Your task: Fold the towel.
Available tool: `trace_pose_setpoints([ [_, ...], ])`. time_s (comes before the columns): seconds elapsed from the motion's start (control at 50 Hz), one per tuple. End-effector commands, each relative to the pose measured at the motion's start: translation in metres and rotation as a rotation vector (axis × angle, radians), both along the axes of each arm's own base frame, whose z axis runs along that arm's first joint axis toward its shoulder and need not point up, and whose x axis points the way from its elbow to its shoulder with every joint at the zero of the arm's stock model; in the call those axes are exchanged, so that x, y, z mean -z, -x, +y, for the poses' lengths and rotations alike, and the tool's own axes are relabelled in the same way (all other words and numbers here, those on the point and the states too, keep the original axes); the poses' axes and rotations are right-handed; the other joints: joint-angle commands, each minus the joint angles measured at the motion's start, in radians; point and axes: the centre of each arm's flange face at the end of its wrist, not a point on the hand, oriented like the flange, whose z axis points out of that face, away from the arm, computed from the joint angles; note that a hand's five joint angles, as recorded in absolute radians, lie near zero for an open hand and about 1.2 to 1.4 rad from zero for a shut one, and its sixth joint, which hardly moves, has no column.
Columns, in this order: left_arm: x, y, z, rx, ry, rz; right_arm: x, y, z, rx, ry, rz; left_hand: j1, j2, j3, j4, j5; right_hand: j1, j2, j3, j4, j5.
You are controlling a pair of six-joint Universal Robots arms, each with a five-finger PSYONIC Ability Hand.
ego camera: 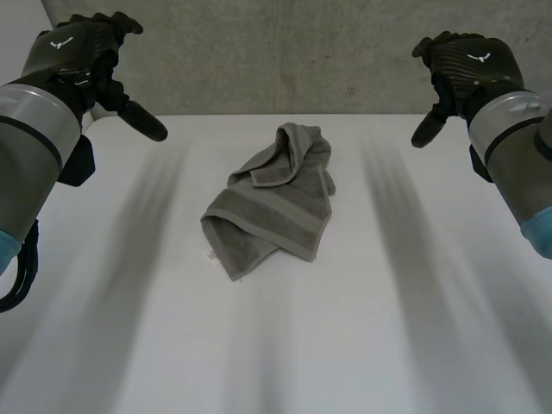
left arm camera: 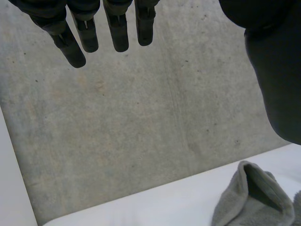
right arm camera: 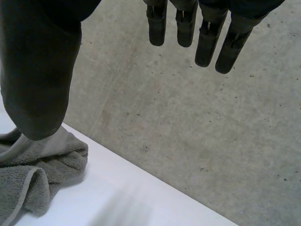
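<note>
You're hovering the left hand (ego camera: 73, 56) and right hand (ego camera: 470, 65) high, fingers spread and empty, flanking the towel (ego camera: 272, 203) lying crumpled mid-table (ego camera: 129, 345), probably giving yourself room to reach either side.

White table (ego camera: 285, 354), matte and smooth across the bare surface; far edge straight, in front of a grey concrete wall (ego camera: 259, 52); concrete rough, pitted with small dark specks, mottled with faint brownish patches, crossed by a few fine lines; pale plain panel (ego camera: 13, 17) adjoining the concrete at one end; lighting soft and diffuse throughout.
</note>
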Motion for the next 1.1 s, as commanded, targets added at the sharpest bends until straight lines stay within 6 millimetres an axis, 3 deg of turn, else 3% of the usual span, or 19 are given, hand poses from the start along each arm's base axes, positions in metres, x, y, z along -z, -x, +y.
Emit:
trace_pose_setpoints([
  [0.02,0.002,0.003,0.004,0.011,-0.022,-0.01,-0.002,0.003,-0.003,0.009,0.001,0.0,-0.077,-0.054,-0.05,-0.076,-0.062,-0.058,-0.069,-0.067,-0.075,-0.059],
  [0.4,0.006,0.015,0.013,0.046,-0.018,-0.08,-0.002,0.003,-0.002,0.002,0.001,0.001,-0.077,-0.054,-0.05,-0.076,-0.062,-0.058,-0.069,-0.067,-0.075,-0.059],
  [0.52,0.02,0.017,0.007,0.05,-0.039,-0.106,-0.001,0.0,0.0,-0.014,0.0,0.01,-0.074,-0.051,-0.047,-0.073,-0.059,-0.058,-0.069,-0.067,-0.075,-0.059],
  [0.56,0.039,0.023,-0.004,0.051,-0.061,-0.159,-0.001,-0.001,0.0,-0.022,-0.001,0.014,-0.074,-0.051,-0.047,-0.073,-0.059,-0.058,-0.069,-0.067,-0.075,-0.059],
  [0.58,0.039,0.023,-0.004,0.051,-0.061,-0.16,-0.001,-0.001,0.0,-0.022,-0.001,0.014,-0.074,-0.051,-0.047,-0.073,-0.059,-0.058,-0.069,-0.067,-0.075,-0.059],
  [0.62,0.068,0.03,-0.018,0.055,-0.086,-0.244,0.002,-0.004,0.001,-0.046,-0.005,0.019,-0.074,-0.051,-0.047,-0.073,-0.059,-0.058,-0.069,-0.067,-0.075,-0.059],
  [0.68,0.081,0.033,-0.025,0.06,-0.085,-0.286,0.003,-0.006,0.002,-0.057,-0.009,0.021,-0.074,-0.051,-0.047,-0.073,-0.059,-0.058,-0.069,-0.067,-0.075,-0.059],
  [0.72,0.109,0.04,-0.039,0.063,-0.074,-0.344,0.005,-0.008,0.003,-0.079,-0.019,0.025,-0.068,-0.045,-0.042,-0.067,-0.054,-0.058,-0.069,-0.067,-0.075,-0.059],
  [0.74,0.109,0.04,-0.039,0.063,-0.074,-0.344,0.005,-0.008,0.003,-0.079,-0.019,0.025,-0.068,-0.045,-0.042,-0.067,-0.054,-0.058,-0.069,-0.067,-0.075,-0.059],
  [0.78,0.136,0.047,-0.054,0.06,-0.041,-0.366,0.005,-0.009,0.004,-0.094,-0.025,0.027,-0.05,-0.028,-0.024,-0.05,-0.036,-0.058,-0.069,-0.067,-0.075,-0.059],
  [0.84,0.148,0.05,-0.061,0.056,-0.018,-0.369,0.006,-0.01,0.004,-0.103,-0.027,0.03,-0.038,-0.016,-0.012,-0.038,-0.024,-0.058,-0.069,-0.067,-0.075,-0.059],
  [0.88,0.171,0.057,-0.074,0.05,0.034,-0.381,0.007,-0.01,0.004,-0.105,-0.028,0.03,-0.003,0.019,0.023,-0.003,0.011,-0.058,-0.069,-0.067,-0.075,-0.059],
  [1.0,0.206,0.068,-0.094,0.044,0.106,-0.473,0.007,-0.01,0.003,-0.106,-0.028,0.032,0.088,0.11,0.114,0.088,0.102,-0.058,-0.069,-0.067,-0.075,-0.059],
  [1.1,0.223,0.076,-0.099,0.079,0.099,-0.503,0.007,-0.01,0.003,-0.106,-0.026,0.039,0.152,0.175,0.178,0.153,0.166,-0.058,-0.069,-0.067,-0.075,-0.059],
])
